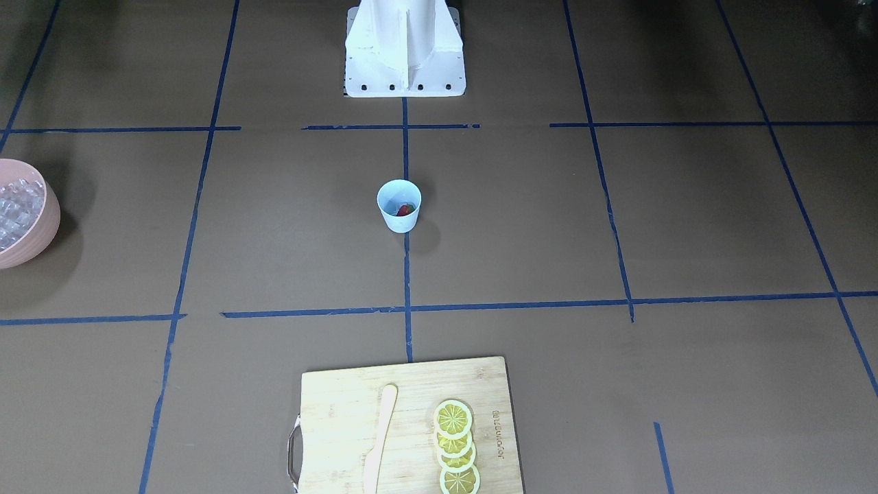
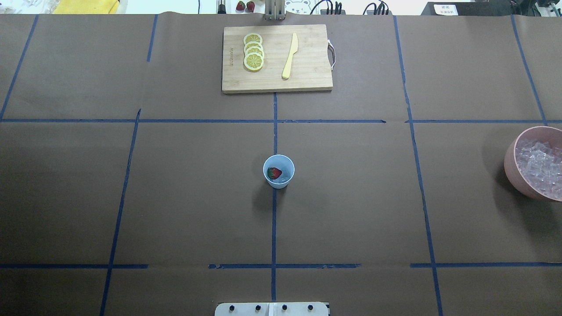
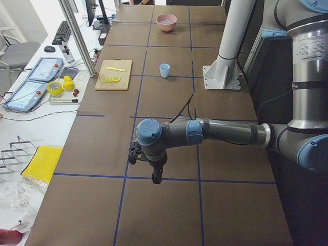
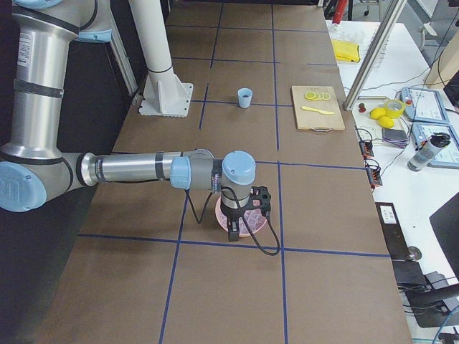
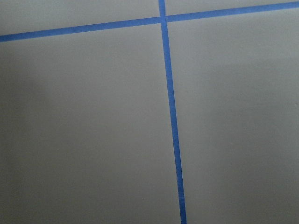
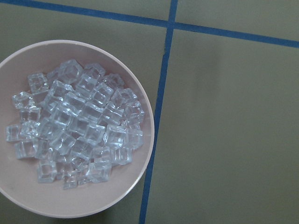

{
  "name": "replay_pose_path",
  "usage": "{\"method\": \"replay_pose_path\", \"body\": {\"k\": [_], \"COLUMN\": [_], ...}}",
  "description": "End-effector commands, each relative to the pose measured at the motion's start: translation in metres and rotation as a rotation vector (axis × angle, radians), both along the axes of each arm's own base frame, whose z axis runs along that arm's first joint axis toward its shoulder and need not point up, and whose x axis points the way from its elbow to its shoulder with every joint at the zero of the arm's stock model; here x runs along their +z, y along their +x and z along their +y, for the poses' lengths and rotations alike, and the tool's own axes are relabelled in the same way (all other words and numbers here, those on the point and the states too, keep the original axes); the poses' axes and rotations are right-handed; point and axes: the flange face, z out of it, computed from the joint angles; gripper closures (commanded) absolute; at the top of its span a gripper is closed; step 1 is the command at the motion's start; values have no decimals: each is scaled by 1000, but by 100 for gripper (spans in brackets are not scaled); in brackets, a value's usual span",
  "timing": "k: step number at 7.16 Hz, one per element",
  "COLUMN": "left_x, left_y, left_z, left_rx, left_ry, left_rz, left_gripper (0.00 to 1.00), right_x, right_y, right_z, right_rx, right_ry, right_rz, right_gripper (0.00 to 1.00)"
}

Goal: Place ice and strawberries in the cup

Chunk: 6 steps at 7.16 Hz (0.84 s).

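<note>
Red strawberry (image 2: 274, 173) inside cup (image 2: 279, 184) overhead, ice (image 6: 77, 126) filling right wrist view, both grippers' jaws wide open.

overhead: forward-down | front: opposite, steep | wrists: close | shared: cup (image 2: 279, 172)

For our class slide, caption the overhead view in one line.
Blue cup holding a strawberry mid-frame; pink bowl of ice at the right edge.
</note>
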Motion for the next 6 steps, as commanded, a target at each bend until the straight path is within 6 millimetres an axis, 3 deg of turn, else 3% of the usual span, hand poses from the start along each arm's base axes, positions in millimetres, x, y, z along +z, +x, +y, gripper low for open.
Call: {"method": "replay_pose_path", "body": {"k": [1,4,6], "left_x": [3,2,4], "left_y": [0,1,0], "left_z": [-1,1,1], "left_rx": [-10,-11,-10], "left_ry": [-17,-17,-17], "left_rz": [-1,2,2], "left_gripper": [0,0,0], "right_x": [5,6,10], "right_y": [1,21,24], "right_z": [0,5,10], "right_rx": [-19,25,39], "right_ry": [10,10,-6], "right_rz": [0,-6,-24], "right_gripper": [0,0,0]}}
